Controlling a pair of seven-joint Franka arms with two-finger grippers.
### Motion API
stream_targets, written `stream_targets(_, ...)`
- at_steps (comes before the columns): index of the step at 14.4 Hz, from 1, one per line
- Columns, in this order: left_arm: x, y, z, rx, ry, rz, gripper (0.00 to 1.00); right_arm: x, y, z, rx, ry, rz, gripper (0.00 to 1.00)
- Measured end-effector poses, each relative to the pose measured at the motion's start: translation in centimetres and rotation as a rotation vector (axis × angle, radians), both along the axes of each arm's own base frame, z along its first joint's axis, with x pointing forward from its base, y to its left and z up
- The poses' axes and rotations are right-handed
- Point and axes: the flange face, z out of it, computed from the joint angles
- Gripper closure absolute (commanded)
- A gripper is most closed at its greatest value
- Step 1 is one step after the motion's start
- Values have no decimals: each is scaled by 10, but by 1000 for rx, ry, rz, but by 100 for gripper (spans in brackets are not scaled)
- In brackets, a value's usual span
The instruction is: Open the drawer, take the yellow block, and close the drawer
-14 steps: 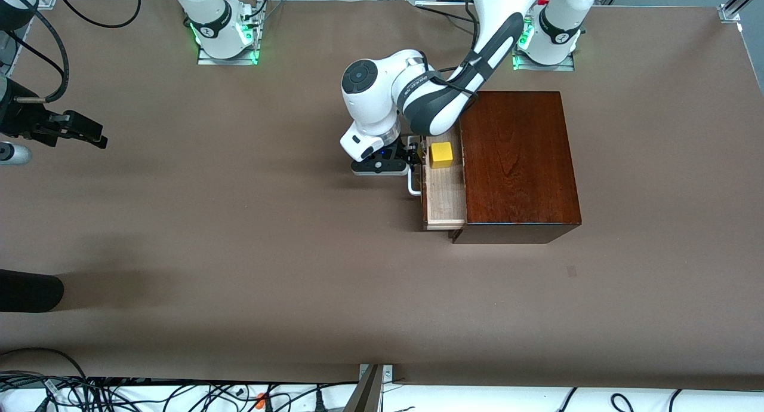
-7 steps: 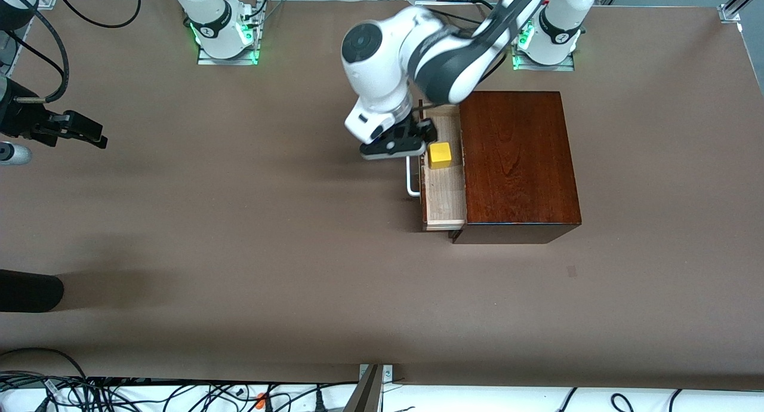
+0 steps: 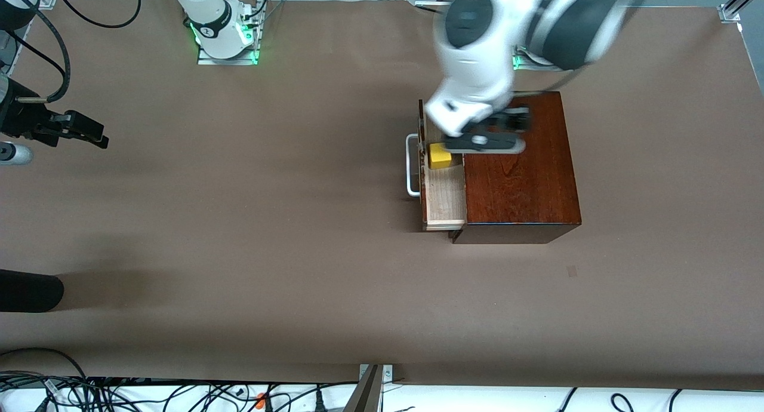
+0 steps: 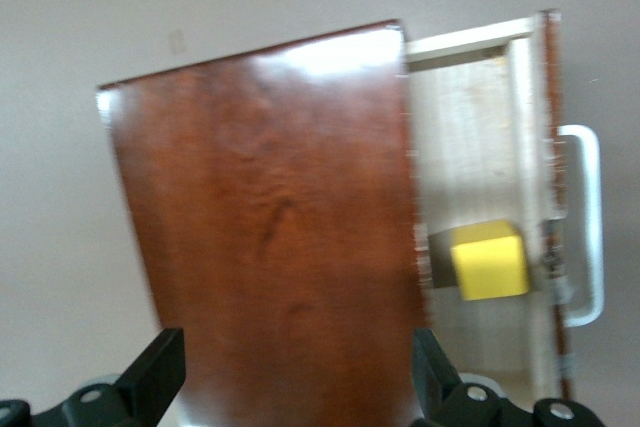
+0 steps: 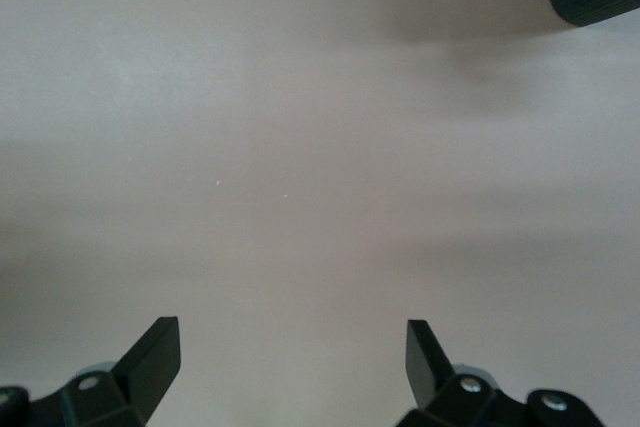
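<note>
A wide table covered in plain brown sheeting carries a single polished reddish-brown wooden box, which rests directly on it toward the left arm's end. The box's drawer sticks out partway over the brown surface toward the right arm's end. Both arm bases are bolted along the table edge farthest from the front camera.

Brown table, 1 dark rounded object at its edge (unidentifiable), tangled cables below
</note>
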Motion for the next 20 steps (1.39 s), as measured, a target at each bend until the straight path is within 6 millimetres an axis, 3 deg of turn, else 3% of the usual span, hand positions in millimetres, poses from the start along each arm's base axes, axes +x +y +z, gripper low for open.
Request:
stream_targets(3,22,82,30,-113,52,13,0,-2,50,5,47,0,-81,0)
stream_targets(7,34,186,52,-213,64,33,0,-23,165,8,44,19,-251,0)
stream_targets(9,26,218,57,-221,16,59,0,-37,212,10,44,21,-362,0)
stream_targets(13,7,244,49,-232,-96,64,0,-72,323,1,70,20,-623,0)
stream_targets(16,0,252,47,-227,-71,79,0,-101,409,-21,105,30,-864,0)
stream_targets(20,-3,253,47,-224,-50,84,0,-123,501,-56,119,45,-1212,0)
